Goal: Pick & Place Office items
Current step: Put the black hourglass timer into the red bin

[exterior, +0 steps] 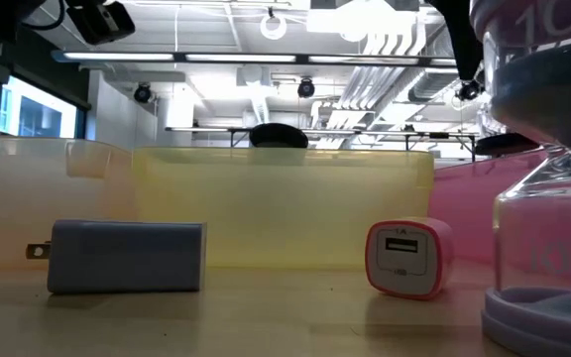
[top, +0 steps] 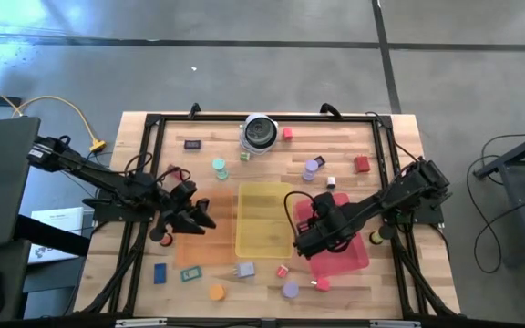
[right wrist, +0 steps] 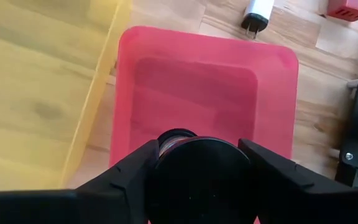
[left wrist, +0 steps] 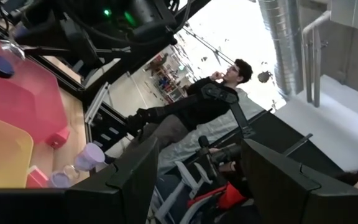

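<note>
Jaws of the right gripper (right wrist: 197, 163) were closed around a round black item (right wrist: 201, 180), held over the red tray (right wrist: 272, 74); in the right wrist view the dark fingers pressed its two sides, with the tray's floor directly beyond it. Jaws of the left gripper (top: 190, 215) stood partly apart with nothing between them, raised over the orange tray (top: 210, 248) at the worktop's (top: 344, 282) left side.

By the look of things, the sorting was barely begun. The yellow tray (top: 262, 219) appeared bare, and most pieces lay loose on the wood: a teal block (top: 219, 166), a purple disc (top: 313, 166), a red block (top: 361, 164), a blue block (top: 159, 271), an orange disc (top: 216, 292) and a grey plug (exterior: 127, 256) near a pink one (exterior: 407, 258) along the front edge. The red tray under the arm appeared bare too.

The black item seemed ready for release into the red tray; the loose pieces all lay well apart from both sets of jaws.
</note>
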`<state>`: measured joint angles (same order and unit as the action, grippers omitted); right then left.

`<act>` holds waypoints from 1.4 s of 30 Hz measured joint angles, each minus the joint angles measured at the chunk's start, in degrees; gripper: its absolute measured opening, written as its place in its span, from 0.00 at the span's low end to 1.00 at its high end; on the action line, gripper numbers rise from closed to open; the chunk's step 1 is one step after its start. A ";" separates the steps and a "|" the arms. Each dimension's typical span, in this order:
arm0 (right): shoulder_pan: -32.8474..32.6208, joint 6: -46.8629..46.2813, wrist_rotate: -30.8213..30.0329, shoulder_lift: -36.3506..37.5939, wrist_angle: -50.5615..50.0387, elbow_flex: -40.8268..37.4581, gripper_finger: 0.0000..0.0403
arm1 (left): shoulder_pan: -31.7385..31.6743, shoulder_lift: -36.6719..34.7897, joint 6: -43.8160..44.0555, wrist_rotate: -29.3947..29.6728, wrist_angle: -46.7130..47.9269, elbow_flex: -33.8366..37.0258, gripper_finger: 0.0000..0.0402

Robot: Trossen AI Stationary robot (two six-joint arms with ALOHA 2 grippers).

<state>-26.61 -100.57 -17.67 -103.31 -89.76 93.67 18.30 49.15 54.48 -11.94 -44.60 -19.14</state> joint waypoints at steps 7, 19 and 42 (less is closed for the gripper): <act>0.12 -1.38 -3.22 -0.18 0.09 0.00 0.48 | 1.12 0.00 -0.02 -0.04 0.00 0.00 0.56; 2.67 -1.21 -4.77 -4.44 0.70 0.00 0.48 | 3.11 0.00 -0.42 -0.15 0.03 0.02 0.56; 7.65 0.84 -7.92 -9.64 2.45 0.00 0.50 | 4.88 0.00 -0.48 -0.51 0.04 0.02 0.56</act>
<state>-18.96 -99.73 -25.60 -112.95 -87.31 93.67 23.18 49.15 54.00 -12.46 -44.56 -19.11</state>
